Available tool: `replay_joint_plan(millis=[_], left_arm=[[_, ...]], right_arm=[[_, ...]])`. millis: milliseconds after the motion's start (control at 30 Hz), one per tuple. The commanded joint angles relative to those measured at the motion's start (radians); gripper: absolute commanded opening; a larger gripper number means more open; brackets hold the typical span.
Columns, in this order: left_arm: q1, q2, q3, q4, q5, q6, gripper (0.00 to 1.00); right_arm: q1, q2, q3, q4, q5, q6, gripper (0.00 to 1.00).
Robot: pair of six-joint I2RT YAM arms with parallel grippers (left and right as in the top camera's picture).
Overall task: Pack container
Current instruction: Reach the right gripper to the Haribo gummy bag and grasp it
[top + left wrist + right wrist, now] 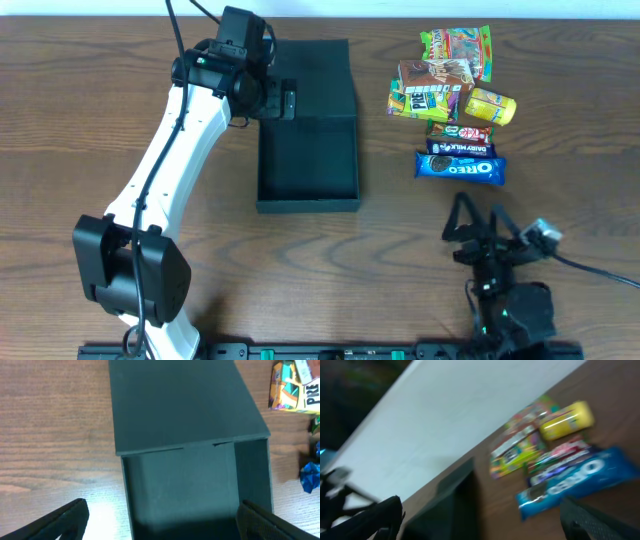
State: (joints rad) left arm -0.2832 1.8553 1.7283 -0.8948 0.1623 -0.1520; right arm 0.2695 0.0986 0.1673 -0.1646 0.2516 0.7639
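Overhead view: a wooden table [80, 120] fills the frame.

The left arm [175, 150], with white links and black joints, runs from its base at 7 o'clock up toward 11 o'clock. The left gripper [268, 100] hangs over the hinge end of the container [308, 160]. In the left wrist view, the left gripper [162, 522] has its jaws spread wide and grasps nothing. One finger is outside the left wall and the other is at the right wall.

The container is a dark teal-black rectangular box standing just at 11 o'clock of the table centre. It is open, and its inside looks bare where it shows. Its flap lid [318, 75] is laid back flat on the table toward 12 o'clock.

The right gripper [477, 212] sits at 5 o'clock, well apart from the container. It points toward 12 o'clock at the snack pile. The right wrist view is blurred, but it shows the right gripper [480, 520] released, with its jaws wide and nothing between them.

The snack pile lies at 2 o'clock on the table, at 3 o'clock of the lid. The items are:
- a gummy bag [457, 48] at the far edge
- a blue Oreo pack [460, 167] nearest the right gripper
- a brown packet [437, 73]
- a green-yellow packet [423, 100]
- a yellow packet [490, 106]
- a Dairy Milk bar [461, 148] touching the Oreo pack
- a KitKat bar [460, 131] just beyond it
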Motion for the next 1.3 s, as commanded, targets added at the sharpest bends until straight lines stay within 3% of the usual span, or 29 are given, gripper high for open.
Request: replay_joint_plan(millis=[0,200,367,633,700,967,1267], left_arm=[[0.002,0.007,0.004,0.026,0.010,0.019,0.95],[0.002,0.008,0.004,0.088,0.010,0.018,0.95],[0.002,0.008,0.004,0.099,0.010,0.019,0.96],[0.002,0.008,0.004,0.087,-0.011,0.018,0.95],[0.002,0.008,0.004,0.083,-0.011,0.018,0.95],[0.002,0.009,0.004,0.093,-0.008,0.019,0.95],[0.002,0.017,0.004,0.091,-0.008,0.017,0.95]], right_arm=[[-0.106,0.090,0.082,0.010,-0.079,-0.082,0.99],[-0.291,0.396,0.279,0.016,-0.241,-0.288,0.99],[-0.361,0.705,0.490,0.014,-0.452,-0.454,0.99],[-0.364,0.937,0.626,0.038,-0.776,-0.443,0.99],[-0.362,0.941,0.626,0.057,-0.787,-0.369,0.99],[-0.377,1.054,0.710,0.093,-0.629,-0.405,0.99],[-0.442,1.591,1.291,-0.219,-0.621,-0.579,0.99]])
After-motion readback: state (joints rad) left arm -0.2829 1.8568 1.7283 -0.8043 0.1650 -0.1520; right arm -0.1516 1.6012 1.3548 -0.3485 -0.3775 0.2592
